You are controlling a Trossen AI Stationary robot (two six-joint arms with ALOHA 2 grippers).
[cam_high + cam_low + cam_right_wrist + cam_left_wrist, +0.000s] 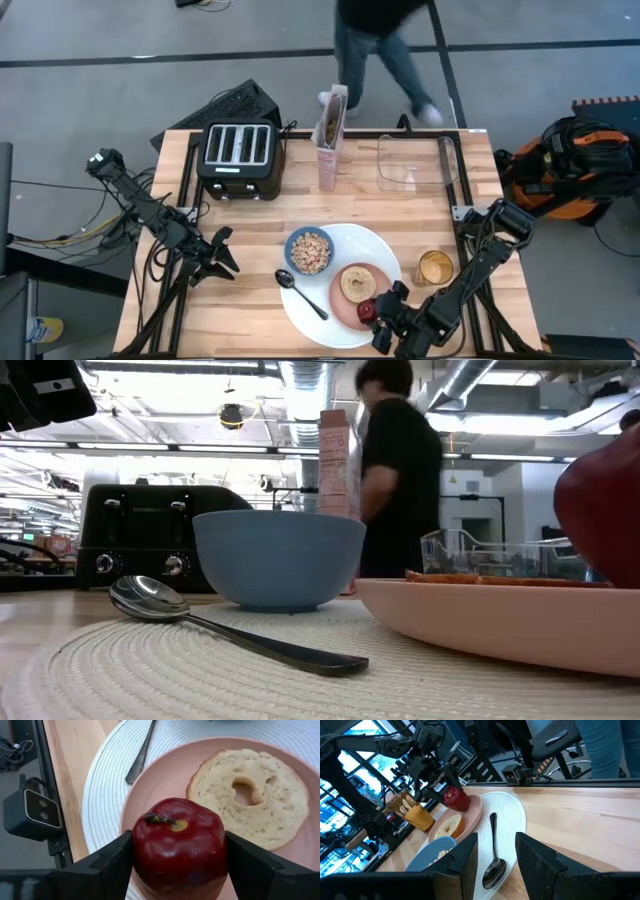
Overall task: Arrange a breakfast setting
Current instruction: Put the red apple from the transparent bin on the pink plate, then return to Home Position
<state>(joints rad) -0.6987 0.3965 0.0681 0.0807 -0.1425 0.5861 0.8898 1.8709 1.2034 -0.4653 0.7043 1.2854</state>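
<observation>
The setting is nearly complete. On the worktop [220, 300] lies a large round white plate [305, 320], which up close looks more like a woven mat. On it stands a blue bowl [309, 251] with cereal inside, a spoon [300, 293] just beside the bowl toward the left arm, and a small pink plate [345, 312] carrying a toasted bagel half [358, 283].

The right hand [378, 318] is at the near edge of the pink plate with its fingers [107, 862] closed firmly on either side of a red apple [178, 847], stem end facing the wrist camera. The apple sits low over the pink plate, just beside the bagel; whether it already rests on the plate or hangs slightly above is hard to tell from these angles.

The left hand [215, 255] waits off the white plate, well above the bare wood toward the toaster [238, 157], its fingers [535, 857] spread apart and holding nothing.

What seems left is small: settling the apple on the pink plate, letting go and pulling the right arm clear. A cereal box [331, 138], a clear container [415, 162] and a glass of orange drink [434, 267] stand outside the white plate. A person [385, 45] stands beyond the far edge of the worktop.
</observation>
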